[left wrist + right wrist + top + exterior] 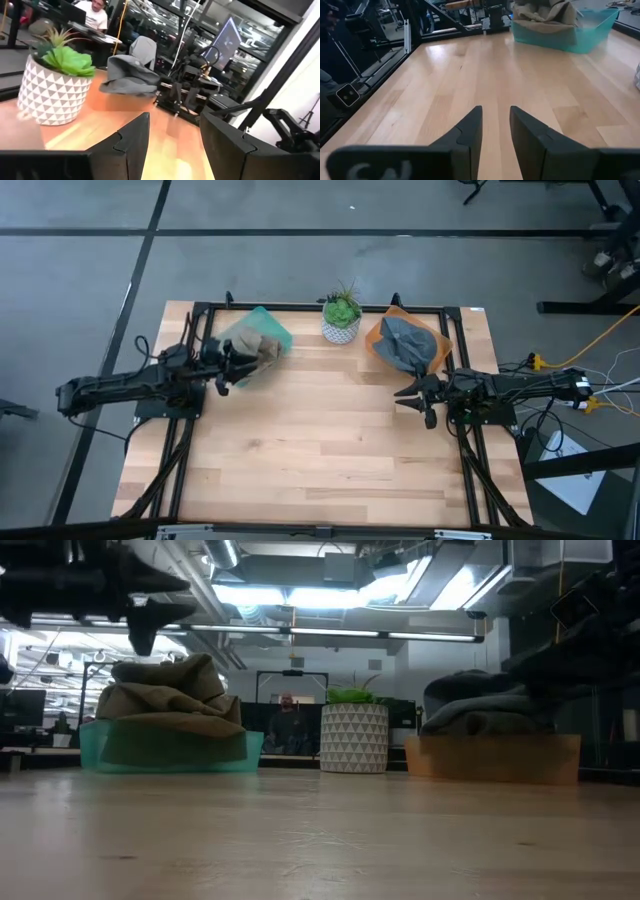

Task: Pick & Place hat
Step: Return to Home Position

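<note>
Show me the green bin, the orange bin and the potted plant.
green bin point(170, 750): low view, middle of its front wall.
orange bin point(492, 758): low view, middle of its front wall.
potted plant point(353, 740): low view, its patterned pot.

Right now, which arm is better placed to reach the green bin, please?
Left: the left pincer hangs beside the green bin; the right pincer sits far off, by the orange bin.

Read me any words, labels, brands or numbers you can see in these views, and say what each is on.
No text reads as words.
On the body of the right gripper: white marks, blurred, cut off, unreadable.
On the dark frame: small white square tag, too small to read.
On the green bin, orange bin and plant pot: no lettering shows.
</note>
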`<state>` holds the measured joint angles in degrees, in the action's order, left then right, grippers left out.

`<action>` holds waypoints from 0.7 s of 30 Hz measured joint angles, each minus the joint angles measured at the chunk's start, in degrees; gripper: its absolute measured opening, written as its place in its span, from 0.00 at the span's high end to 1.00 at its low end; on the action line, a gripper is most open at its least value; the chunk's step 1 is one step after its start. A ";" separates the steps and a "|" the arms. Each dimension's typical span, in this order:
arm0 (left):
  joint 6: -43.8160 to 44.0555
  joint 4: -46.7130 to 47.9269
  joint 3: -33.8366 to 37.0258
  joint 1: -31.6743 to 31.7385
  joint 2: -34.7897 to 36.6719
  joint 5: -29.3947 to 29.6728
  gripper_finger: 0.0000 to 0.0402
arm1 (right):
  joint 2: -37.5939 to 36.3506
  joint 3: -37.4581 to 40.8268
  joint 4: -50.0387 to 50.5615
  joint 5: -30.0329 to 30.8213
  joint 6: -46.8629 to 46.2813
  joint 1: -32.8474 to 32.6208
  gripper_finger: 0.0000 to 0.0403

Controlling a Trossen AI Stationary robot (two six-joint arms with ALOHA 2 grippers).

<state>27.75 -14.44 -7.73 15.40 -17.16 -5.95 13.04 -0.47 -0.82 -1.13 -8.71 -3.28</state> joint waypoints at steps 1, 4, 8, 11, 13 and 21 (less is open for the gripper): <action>-0.02 0.89 0.60 0.00 1.51 0.03 0.57 | 0.00 0.00 0.00 0.00 0.03 0.01 0.76; 0.05 3.33 2.24 0.01 6.55 -1.07 0.57 | 0.00 -0.02 0.00 0.00 0.06 0.01 0.76; -0.45 7.96 3.74 0.00 13.97 -2.65 0.57 | 0.00 -0.02 0.01 0.00 0.09 0.01 0.76; -1.22 13.22 3.69 0.01 17.14 -2.88 0.57 | 0.00 -0.02 0.02 0.00 -0.02 0.01 0.76; -2.56 15.36 3.66 0.02 17.14 -4.82 0.57 | 0.00 -0.04 0.00 0.02 0.09 0.01 0.76; -5.54 18.39 3.75 0.02 17.17 -3.72 0.57 | 0.04 -0.04 -0.01 0.01 0.09 0.01 0.76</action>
<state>22.20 3.96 -3.99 15.42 0.01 -9.67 13.08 -0.51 -0.83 -1.12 -8.62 -3.27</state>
